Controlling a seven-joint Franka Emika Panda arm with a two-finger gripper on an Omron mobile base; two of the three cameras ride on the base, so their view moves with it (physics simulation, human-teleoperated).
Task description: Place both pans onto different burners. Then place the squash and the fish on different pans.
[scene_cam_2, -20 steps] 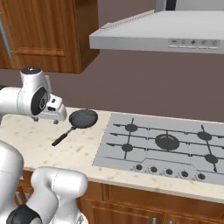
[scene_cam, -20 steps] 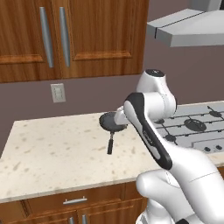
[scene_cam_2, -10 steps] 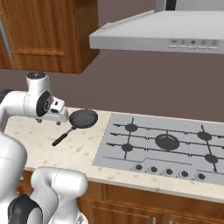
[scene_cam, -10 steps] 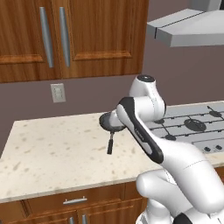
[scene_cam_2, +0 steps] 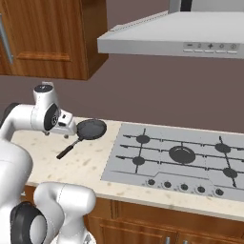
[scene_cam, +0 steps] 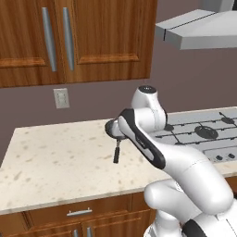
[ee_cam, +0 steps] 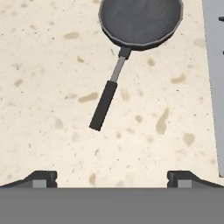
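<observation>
A dark grey pan (ee_cam: 140, 19) with a long straight black handle (ee_cam: 105, 103) lies on the speckled beige counter, just left of the cooktop (scene_cam_2: 176, 157). From the right base view the pan (scene_cam_2: 92, 129) sits beside my white wrist, its handle pointing toward the counter's front. In the left base view my arm covers part of the pan (scene_cam: 111, 128). My gripper (ee_cam: 112, 179) hovers above the counter on the handle's side, open, with nothing between its fingertips (ee_cam: 41, 178). The burners (scene_cam_2: 182, 154) are bare. The squash and the fish are out of view.
Wooden cabinets (scene_cam: 74, 37) hang above the counter, and a grey range hood (scene_cam_2: 176, 40) hangs over the cooktop. A wall outlet (scene_cam: 60, 97) sits behind the counter (scene_cam: 55, 157). Control knobs (scene_cam_2: 183, 186) line the cooktop's front edge.
My arm's upper joints have shifted slightly toward the pan. The pan has stayed put and the jaws remain wide apart.
</observation>
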